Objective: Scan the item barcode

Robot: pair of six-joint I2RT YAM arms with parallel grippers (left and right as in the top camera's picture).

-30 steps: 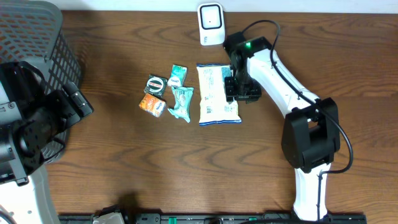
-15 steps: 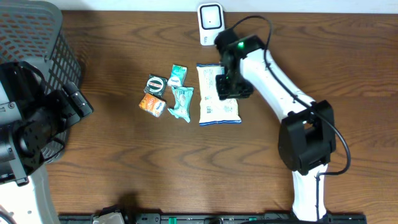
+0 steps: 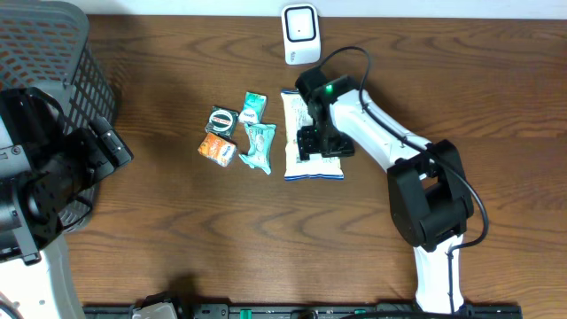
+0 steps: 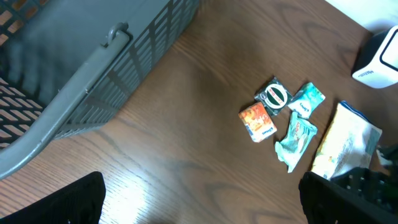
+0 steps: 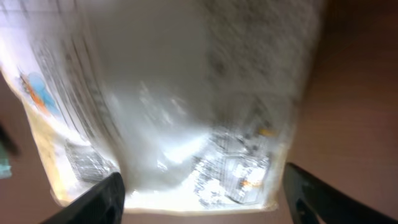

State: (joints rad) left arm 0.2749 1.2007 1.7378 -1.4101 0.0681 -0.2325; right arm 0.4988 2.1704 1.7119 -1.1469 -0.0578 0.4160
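Snack bag point(image 3: 306, 167) lies half hidden beneath the right pincer point(image 3: 317, 142).

Overhead: fixed above, straight down, whole table point(image 3: 177, 248).
Left wrist: high, oblique, set back at the left, facing across basket point(image 4: 93, 74) toward scanner point(image 4: 379, 59).
Right wrist: downward, very close on bag point(image 5: 186, 93), blurred.
Shared: bag in all three; basket, scanner in overhead and left wrist.
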